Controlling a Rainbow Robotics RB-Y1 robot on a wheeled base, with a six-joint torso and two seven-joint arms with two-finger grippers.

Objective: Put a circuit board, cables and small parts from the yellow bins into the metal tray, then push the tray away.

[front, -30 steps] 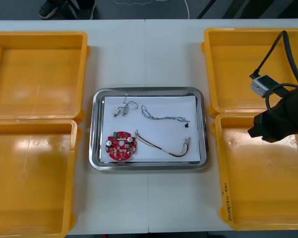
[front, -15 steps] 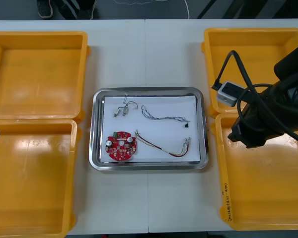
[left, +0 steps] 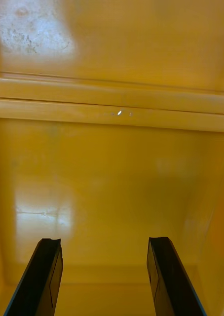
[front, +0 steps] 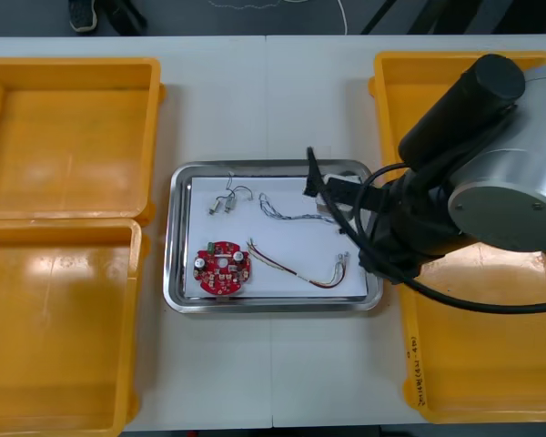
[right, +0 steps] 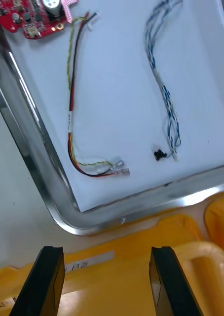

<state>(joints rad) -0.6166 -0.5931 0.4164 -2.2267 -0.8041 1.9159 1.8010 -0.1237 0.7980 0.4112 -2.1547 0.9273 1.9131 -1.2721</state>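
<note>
right gripper [right: 107, 256] is open with nothing between its black fingers. it sits over the rim of the near right yellow plastic bin [right: 127, 281], just beside the near right corner of the shiny metal tray [front: 177, 238]. over the last second the right arm swung in from above the right-side bins to the tray's right edge, and in the front view it now covers part of that edge. tray contents have not shifted. the round red circuit board [front: 222, 268] is at the near left of the white liner, the red and yellow cable [front: 296, 269] lies beside it, the twisted blue and white cable [front: 287, 211] is farther back, and the small metal parts with thin wires [front: 226, 200] are at the far left. a tiny black piece [right: 159, 153] lies by the blue and white cable's end. the right bins look bare. judgement: loading is finished and the arm is lining up for the push, which has not begun. left gripper [left: 104, 244] is open and empty, parked over the near left yellow bin [front: 55, 337].
</note>
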